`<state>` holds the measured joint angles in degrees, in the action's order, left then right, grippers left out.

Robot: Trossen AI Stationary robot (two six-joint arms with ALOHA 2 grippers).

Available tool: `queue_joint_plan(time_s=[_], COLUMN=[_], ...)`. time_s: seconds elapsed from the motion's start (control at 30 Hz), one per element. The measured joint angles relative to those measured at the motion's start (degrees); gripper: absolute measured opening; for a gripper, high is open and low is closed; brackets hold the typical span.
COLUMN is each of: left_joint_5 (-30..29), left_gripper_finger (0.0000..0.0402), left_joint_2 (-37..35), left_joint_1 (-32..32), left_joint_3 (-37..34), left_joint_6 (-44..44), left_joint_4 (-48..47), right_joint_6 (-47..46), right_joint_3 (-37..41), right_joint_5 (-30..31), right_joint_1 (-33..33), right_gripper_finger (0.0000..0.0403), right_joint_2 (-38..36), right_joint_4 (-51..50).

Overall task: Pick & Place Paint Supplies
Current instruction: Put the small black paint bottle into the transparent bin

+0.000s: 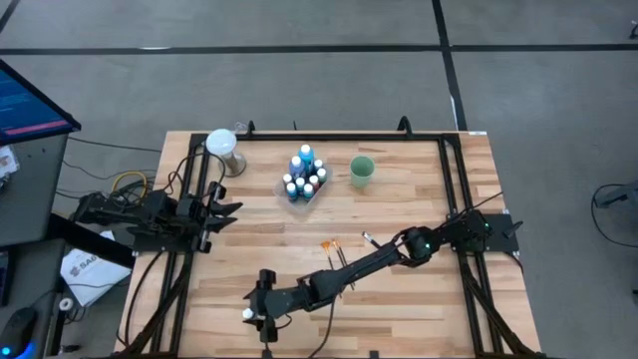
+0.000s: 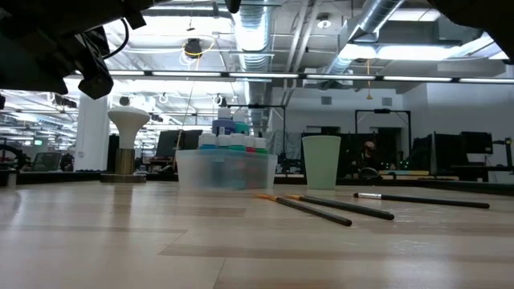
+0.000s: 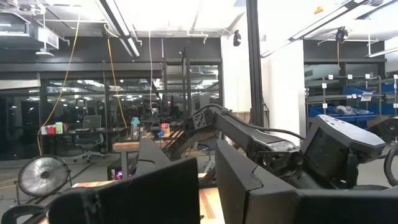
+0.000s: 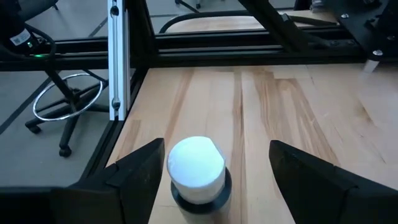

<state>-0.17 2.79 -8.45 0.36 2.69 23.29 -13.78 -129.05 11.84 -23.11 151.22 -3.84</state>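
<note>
A tiny white-capped paint bottle (image 4: 196, 169) stands upright on the wooden table near its near-left corner (image 1: 247, 314). My right gripper (image 4: 216, 149) is open with its fingers higher than the bottle. The bottle stands closer to one finger (image 4: 143, 171), and nothing shows a hold. Several more bottles, two of them taller and blue, stand in the clear tray (image 1: 304, 181) at the far middle. Three thin brushes (image 1: 339, 251) lie flat on the table under my right arm. My left gripper (image 1: 227, 209) is shut and parked at the left edge.
A green cup (image 1: 361, 172) stands right of the tray. A white mushroom-shaped stand (image 1: 221, 148) sits at the far left corner. Black frame rails (image 4: 115, 56) run along the table's left and right edges. Bare wood lies between the tray and the near edge.
</note>
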Motion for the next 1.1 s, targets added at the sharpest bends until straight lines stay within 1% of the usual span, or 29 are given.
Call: queue_joint_plan(time_s=[0.33, 0.53, 0.6, 0.67, 0.83, 0.87, 0.93, 1.03, 1.1], left_joint_5=[-0.01, 0.01, 0.00, 0.01, 0.01, 0.01, -0.02, 0.00, -0.01], left_gripper_finger=[0.0001, 0.0001, 0.0001, 0.0001, 0.0001, 0.0001, 0.0001, 0.0001, 0.0001], left_joint_2=[0.00, 0.00, 0.00, 0.00, 0.00, 0.00, 0.00, 0.00, 0.00], left_joint_1=[0.02, 0.02, 0.01, 0.02, 0.01, 0.01, 0.00, 0.02, 0.02], left_joint_3=[0.00, 0.00, 0.00, 0.00, 0.00, 0.00, 0.00, 0.00, 0.00], left_joint_6=[-0.01, 0.01, 0.01, 0.01, 0.01, 0.01, -0.01, 0.01, -0.01], left_joint_4=[0.26, 0.37, 0.39, 0.39, 0.39, 0.39, 0.39, 0.39, 0.39], right_joint_6=[-0.44, -0.37, -0.32, -0.24, 0.26, 0.20, -0.92, -5.03, -5.58], right_joint_3=[0.00, 0.00, 0.00, 0.00, 0.00, 0.00, 0.00, 0.00, -0.24], right_joint_5=[0.00, -0.04, -0.34, -1.07, -2.77, -2.99, -3.02, -2.98, -2.56], right_joint_1=[0.80, 0.25, 0.15, 0.15, 0.28, 0.31, 0.35, 0.38, 0.64], right_gripper_finger=[0.0283, 0.0266, 0.0251, 0.0223, 0.0116, 0.0105, 0.0107, 0.0107, 0.0107], right_joint_2=[0.00, 0.00, 0.00, 0.00, 0.00, 0.00, 0.00, -0.23, -0.70], right_joint_4=[-0.38, -0.44, -0.50, -0.47, -0.43, -0.45, -0.43, -0.64, -1.04])
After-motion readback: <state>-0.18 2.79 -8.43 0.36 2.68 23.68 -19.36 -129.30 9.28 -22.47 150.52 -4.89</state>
